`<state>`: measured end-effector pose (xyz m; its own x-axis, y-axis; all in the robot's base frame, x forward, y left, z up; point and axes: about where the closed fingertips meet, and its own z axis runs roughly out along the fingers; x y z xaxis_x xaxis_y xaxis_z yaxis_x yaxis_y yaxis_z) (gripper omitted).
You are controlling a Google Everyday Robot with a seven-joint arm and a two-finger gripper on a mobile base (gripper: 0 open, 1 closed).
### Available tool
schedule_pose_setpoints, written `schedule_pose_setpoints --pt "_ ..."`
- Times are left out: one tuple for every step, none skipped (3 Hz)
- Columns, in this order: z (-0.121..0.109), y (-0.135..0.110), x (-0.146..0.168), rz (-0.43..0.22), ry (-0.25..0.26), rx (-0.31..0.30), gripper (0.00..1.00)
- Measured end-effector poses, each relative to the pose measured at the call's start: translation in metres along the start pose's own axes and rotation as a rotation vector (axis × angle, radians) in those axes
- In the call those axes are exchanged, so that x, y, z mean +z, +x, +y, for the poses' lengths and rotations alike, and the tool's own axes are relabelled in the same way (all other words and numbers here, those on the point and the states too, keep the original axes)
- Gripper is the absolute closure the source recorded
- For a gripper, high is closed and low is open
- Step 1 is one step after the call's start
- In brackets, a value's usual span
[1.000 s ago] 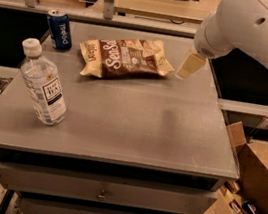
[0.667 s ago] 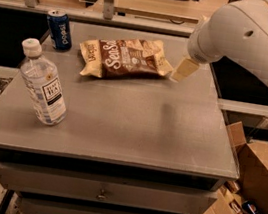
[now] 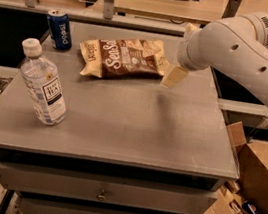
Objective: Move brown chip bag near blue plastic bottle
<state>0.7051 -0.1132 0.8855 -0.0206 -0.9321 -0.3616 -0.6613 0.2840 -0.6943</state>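
The arm bends in from the right; the gripper [image 3: 174, 77] hangs just right of the bag [image 3: 124, 57], upper centre, state unclear.

Setting: lab or office workroom. Evidence: grey metal cabinet [image 3: 120, 127] with handled drawers [image 3: 102, 193], centre; open cardboard box [image 3: 260, 169], lower right; wooden counter [image 3: 155, 3], top. Gripper [image 3: 174, 77]: upper centre-right, above the cabinet top.

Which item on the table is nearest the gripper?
The brown chip bag, lying flat; the gripper hangs just beside one end. The blue soda can and blue plastic bottle stand upright, farther off on the bag's other side.
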Motion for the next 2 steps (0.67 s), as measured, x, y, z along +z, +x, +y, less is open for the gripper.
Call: schedule_pose_setpoints --pt "0.0057 -0.0011 0.0100 -0.010 -0.005 -0.004 0.09" --pt "0.0081 -0.0024 0.0165 -0.012 -0.005 -0.010 0.16"
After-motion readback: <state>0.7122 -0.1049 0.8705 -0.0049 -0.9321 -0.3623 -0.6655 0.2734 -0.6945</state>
